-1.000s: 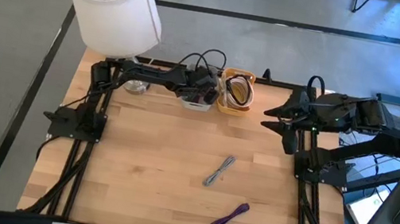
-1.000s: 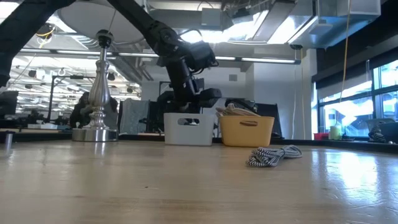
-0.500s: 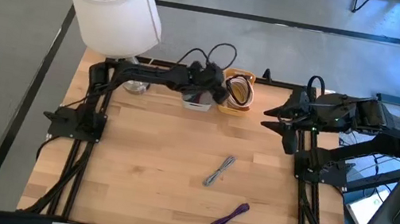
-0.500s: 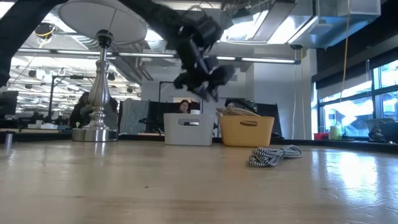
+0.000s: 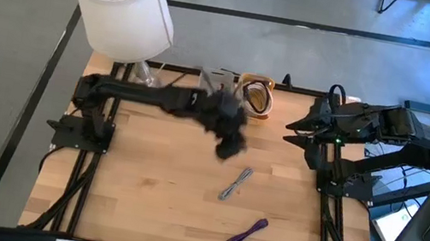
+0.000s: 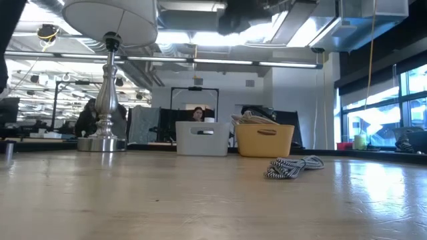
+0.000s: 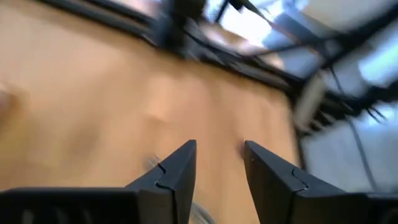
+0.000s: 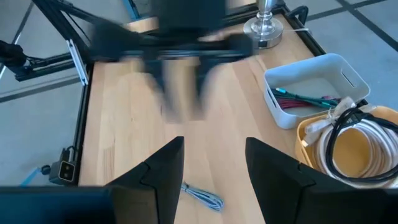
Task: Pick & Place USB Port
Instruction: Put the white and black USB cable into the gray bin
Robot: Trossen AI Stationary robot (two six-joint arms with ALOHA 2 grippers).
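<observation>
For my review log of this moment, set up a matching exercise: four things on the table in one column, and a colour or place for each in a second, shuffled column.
Things:
1. white bin
2. yellow bin
3. grey striped cable
4. purple cable

Descriptions:
A. lies coiled nearest the table's front edge
B. holds a coil of pale cable
C. lies on the bare wood mid-table, just past the left pincer
D. holds red and green cables

Pairs: 1-D, 2-B, 3-C, 4-A

Pale wood-plank table (image 5: 162, 181), polished metal lamp base (image 6: 101, 143), matt white plastic bin (image 8: 314, 87), yellow plastic basket (image 6: 265, 141)
</observation>
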